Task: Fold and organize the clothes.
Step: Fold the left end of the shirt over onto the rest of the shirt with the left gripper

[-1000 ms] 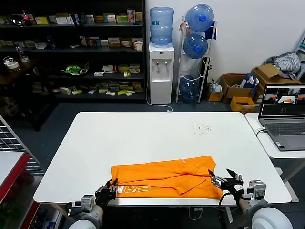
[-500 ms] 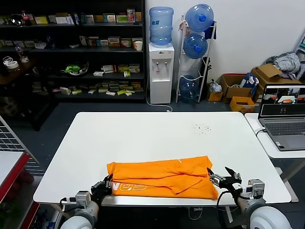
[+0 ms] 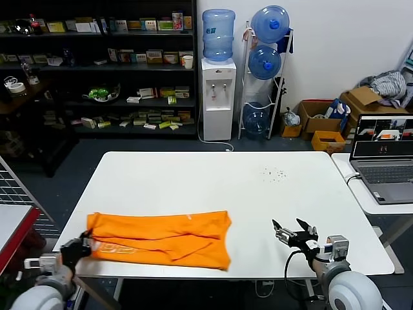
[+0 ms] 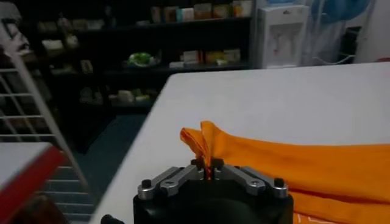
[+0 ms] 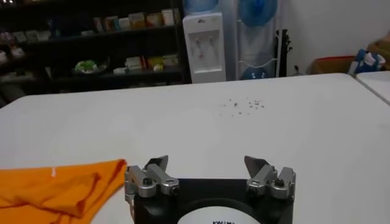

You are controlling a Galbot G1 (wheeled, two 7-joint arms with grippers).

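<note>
The orange T-shirt (image 3: 161, 236) lies folded into a long band on the white table (image 3: 213, 181), toward its front left, with white lettering showing near its left end. My left gripper (image 3: 82, 244) is at the table's front left corner, shut on the shirt's left end; in the left wrist view the orange cloth (image 4: 292, 167) is pinched between the fingertips of that gripper (image 4: 209, 168). My right gripper (image 3: 293, 231) stands open over bare table near the front right, well clear of the shirt's right end (image 5: 67, 185). Nothing is between its fingers (image 5: 157, 164).
A laptop (image 3: 382, 158) sits on a side table at the right. A wire rack and a red-edged surface (image 3: 13, 223) stand close at the left. Small dark specks (image 3: 274, 173) dot the table's far right. Shelves and a water dispenser (image 3: 217, 77) are behind.
My left gripper has dragged the shirt leftward along the front edge while shut on its end. My right gripper has come off the shirt's right end and stays open, slightly left and farther in.
</note>
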